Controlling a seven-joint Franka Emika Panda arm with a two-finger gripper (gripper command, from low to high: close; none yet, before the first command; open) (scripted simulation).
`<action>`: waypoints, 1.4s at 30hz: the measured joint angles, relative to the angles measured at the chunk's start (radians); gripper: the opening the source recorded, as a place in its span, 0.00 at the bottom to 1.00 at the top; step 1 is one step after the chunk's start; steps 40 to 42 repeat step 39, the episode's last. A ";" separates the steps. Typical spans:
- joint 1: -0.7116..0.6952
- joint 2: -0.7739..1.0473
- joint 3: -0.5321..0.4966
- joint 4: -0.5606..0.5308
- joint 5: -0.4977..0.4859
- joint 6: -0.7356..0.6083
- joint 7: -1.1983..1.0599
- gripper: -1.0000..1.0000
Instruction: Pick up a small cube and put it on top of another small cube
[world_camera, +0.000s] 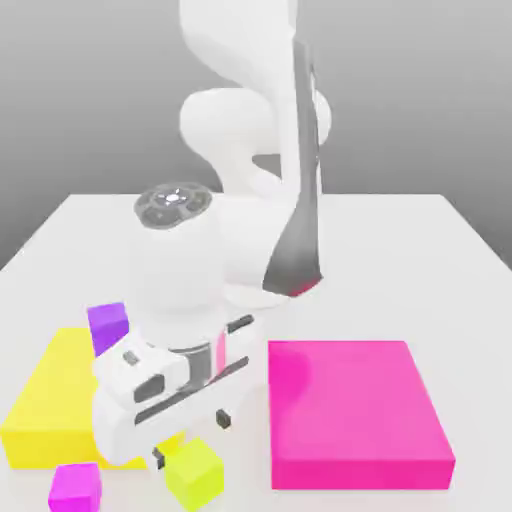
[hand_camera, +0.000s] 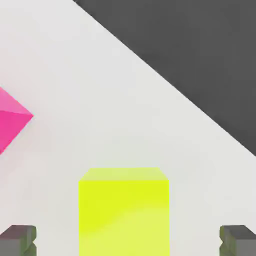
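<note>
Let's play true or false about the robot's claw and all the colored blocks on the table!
1. The claw is open. True.
2. The claw is holding the small yellow cube. False: the cube sits on the table, between the open fingers, not gripped.
3. The big pink block lies on the exterior view's right. True.
4. One small purple cube is stacked on the other small purple cube. False: they sit apart.
5. The big yellow block is on top of the pink block. False: it lies on the exterior view's left, apart from it.

Simulated tabletop: plain white table (world_camera: 420, 240), flat-coloured blocks, featureless grey backdrop (world_camera: 90, 90).
</note>
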 joint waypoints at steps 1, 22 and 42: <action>-0.016 0.032 0.019 0.006 0.015 0.025 -0.012 0.00; -0.051 -0.425 -0.096 -0.124 -0.249 -0.286 -0.191 0.00; -0.073 -0.495 -0.181 -0.269 -0.306 -0.213 -0.537 1.00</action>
